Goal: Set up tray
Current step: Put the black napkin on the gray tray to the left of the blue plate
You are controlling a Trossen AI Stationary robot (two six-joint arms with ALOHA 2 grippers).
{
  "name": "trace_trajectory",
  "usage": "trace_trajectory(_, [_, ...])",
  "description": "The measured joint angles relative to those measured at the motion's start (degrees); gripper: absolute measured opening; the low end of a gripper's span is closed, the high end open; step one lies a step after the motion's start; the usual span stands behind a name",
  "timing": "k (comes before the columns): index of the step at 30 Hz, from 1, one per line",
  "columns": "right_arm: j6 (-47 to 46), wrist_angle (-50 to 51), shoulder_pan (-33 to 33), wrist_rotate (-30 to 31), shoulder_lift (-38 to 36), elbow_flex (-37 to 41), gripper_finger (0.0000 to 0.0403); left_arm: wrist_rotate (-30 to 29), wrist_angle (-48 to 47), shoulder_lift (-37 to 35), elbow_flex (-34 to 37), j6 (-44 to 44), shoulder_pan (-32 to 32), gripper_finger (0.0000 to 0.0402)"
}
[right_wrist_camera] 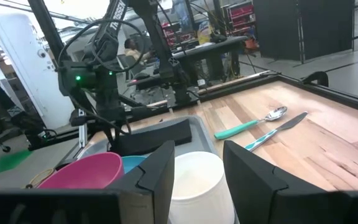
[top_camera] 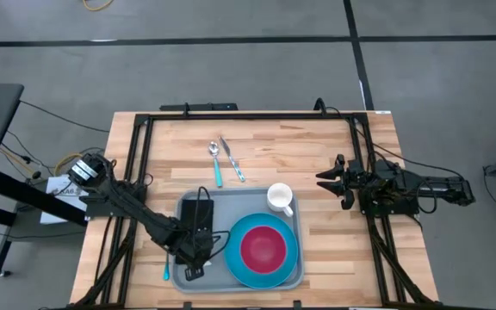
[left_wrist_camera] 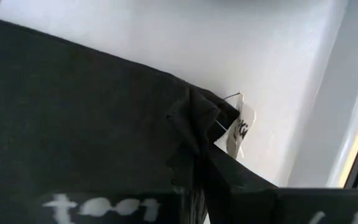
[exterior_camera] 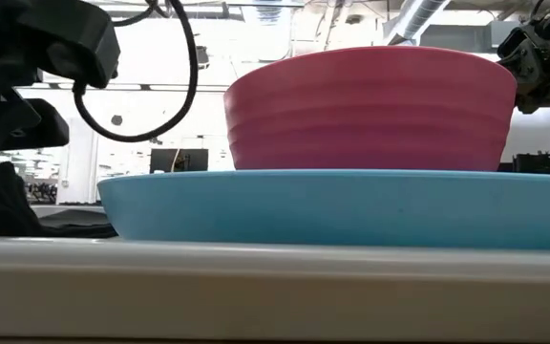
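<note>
Tray sits at the near middle of the wooden bench, already carrying a round blue plate with a pink bowl on it, a white mug at its far right corner, and a folded black cloth napkin along its left side. By my judgement the setup is well along but not done: a spoon with a teal handle and a knife with a teal handle lie on the bare bench just beyond the tray, and another teal-handled utensil lies just left of the tray, mostly hidden under the left arm.

Left pincer is down over the tray's near left part, clenched; whether it pinches the napkin I cannot tell. Right pincer hangs released, holding nothing, over the bench well to the right of the tray.

Only the high view lays out the cutlery and both arms together. From the left wrist view comes what the others lack: black fabric bunched into a fold with a small white label against the tray's pale floor. In the right wrist view, the mug shows between that arm's spread fingers. At bench height, the low view is filled by the bowl stacked on the plate behind the tray's rim.
</note>
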State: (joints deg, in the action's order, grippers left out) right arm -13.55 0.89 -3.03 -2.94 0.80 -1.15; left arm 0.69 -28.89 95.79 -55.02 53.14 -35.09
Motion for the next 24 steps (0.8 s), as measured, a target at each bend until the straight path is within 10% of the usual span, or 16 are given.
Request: trace_trajectory(24, [0.0, 0.0, 0.0, 0.0, 0.0, 0.0, 0.0129, -2.3, 5.3, 0.0, 0.0, 2.8, -1.8, 0.0007])
